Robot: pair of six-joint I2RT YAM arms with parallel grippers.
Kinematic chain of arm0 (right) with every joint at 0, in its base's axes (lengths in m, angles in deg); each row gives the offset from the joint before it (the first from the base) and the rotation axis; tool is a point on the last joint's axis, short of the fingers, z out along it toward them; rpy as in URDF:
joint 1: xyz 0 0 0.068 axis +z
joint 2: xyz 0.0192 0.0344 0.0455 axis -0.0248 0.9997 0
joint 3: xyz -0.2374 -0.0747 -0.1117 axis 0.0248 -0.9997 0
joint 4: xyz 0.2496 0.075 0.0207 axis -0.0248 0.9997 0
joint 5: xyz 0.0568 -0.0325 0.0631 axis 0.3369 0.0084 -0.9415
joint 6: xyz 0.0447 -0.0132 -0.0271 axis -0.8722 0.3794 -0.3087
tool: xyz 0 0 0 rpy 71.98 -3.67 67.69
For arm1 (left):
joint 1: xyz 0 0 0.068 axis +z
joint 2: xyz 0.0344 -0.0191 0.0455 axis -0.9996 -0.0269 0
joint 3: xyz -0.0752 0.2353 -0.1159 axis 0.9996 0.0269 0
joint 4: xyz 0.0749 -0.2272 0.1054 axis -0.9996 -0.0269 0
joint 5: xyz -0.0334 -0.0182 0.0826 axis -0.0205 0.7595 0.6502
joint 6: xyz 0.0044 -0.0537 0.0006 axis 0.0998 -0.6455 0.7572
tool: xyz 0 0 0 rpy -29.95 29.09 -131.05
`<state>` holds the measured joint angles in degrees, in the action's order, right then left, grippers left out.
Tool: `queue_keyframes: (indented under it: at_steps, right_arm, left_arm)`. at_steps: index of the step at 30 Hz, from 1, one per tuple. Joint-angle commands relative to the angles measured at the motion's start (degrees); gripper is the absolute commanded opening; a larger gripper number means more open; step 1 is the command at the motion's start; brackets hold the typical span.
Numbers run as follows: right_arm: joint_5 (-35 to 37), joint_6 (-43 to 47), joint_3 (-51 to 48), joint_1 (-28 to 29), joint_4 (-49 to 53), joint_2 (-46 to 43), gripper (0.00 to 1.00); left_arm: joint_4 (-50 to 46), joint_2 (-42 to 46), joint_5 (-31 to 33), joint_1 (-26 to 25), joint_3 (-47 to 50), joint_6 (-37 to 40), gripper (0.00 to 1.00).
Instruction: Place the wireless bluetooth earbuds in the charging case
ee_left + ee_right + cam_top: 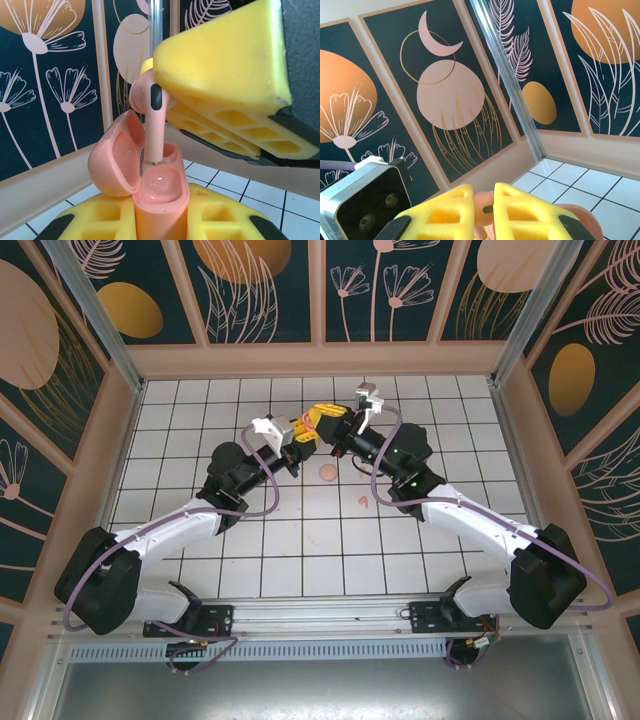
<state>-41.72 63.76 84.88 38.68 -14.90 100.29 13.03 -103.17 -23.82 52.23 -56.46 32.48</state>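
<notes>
My left gripper point(303, 432) point(160, 222) is shut on a coral-salmon charging case point(161, 200), held upright with its lid point(114, 156) hinged open to the left. Above it, my right gripper point(332, 420) point(484, 210) is shut on a coral-salmon earbud point(153, 117) point(483, 206), pinched by its head between the yellow fingers point(225, 60). The stem points down and its tip sits at the mouth of the case's far slot. The near slot is empty. Both grippers meet above the far middle of the tiled floor.
A loose coral earbud point(364, 501) lies on the white tiles, with a small round pink thing point(327, 474) just behind it. The left wrist camera block point(365, 200) is close beside my right fingers. Patterned walls point(320, 290) enclose the floor.
</notes>
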Motion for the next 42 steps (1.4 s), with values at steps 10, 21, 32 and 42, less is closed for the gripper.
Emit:
queue_keyframes:
  at_steps: [10,21,32,42]
  right_arm:
    - [0.24,0.23,-2.10,-0.80,-2.16,-1.96,0.13]
    - [-0.14,0.14,-2.94,-1.53,-1.61,-1.80,0.13]
    - [-3.61,1.05,-2.30,-1.25,1.12,-0.69,0.12]
    - [-2.15,4.44,-1.56,-0.73,6.91,-0.06,0.12]
  left_arm:
    - [0.41,0.62,-0.71,0.17,-2.19,-0.16,0.00]
    - [0.22,0.76,-0.94,0.16,-2.65,-0.23,0.00]
    - [-0.81,0.61,-0.86,0.12,-3.61,-0.21,0.00]
    - [-0.72,0.33,-1.21,0.12,-4.16,-0.45,0.00]
